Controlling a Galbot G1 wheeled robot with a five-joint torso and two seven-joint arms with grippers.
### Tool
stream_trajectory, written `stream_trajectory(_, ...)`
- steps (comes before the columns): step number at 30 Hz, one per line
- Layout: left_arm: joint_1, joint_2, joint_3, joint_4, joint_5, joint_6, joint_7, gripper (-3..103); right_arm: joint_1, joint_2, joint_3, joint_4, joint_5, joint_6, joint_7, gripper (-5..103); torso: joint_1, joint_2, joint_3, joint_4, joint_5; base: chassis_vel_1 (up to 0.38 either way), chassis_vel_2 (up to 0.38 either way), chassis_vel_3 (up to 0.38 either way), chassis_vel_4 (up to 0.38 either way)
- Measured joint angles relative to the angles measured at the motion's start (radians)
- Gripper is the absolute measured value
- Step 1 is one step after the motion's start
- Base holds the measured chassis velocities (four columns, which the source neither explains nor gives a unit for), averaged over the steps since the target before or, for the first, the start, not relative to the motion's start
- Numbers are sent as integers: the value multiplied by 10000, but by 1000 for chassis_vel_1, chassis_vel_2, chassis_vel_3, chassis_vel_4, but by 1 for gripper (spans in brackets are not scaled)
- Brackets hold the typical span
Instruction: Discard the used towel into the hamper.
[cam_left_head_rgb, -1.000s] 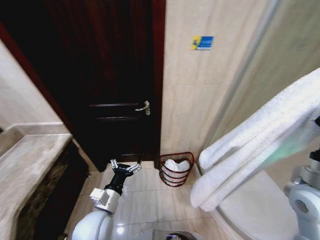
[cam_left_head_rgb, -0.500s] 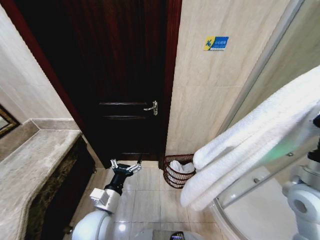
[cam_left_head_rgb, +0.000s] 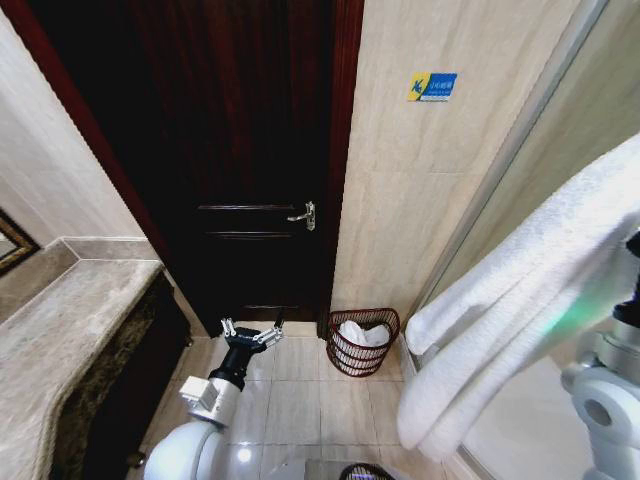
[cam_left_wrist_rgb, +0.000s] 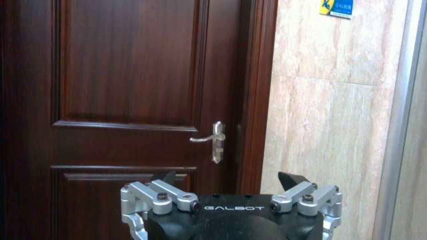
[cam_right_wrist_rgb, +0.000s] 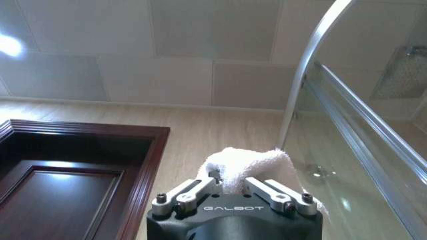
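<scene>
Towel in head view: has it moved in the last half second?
Yes. With the door handle and hamper fixed in view, the towel held by the right gripper swung rightward, uncovering the hamper.

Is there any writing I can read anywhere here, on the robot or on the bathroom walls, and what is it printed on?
"GALBOT": white letters on the black body of the left gripper, which is open, in front of the dark wooden door.
"GALBOT": also on the right gripper, shut on the white terry towel.
Blue and yellow sticker on the beige tiled wall: its print is too small to read.
</scene>
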Motion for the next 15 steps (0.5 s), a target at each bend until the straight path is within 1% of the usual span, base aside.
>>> stream_trajectory(15,0,-1,0,0,0,0,0,100,1,25,36,-1,-75,-94,-16,5,38,80,44,0,0,0,0,0,0)
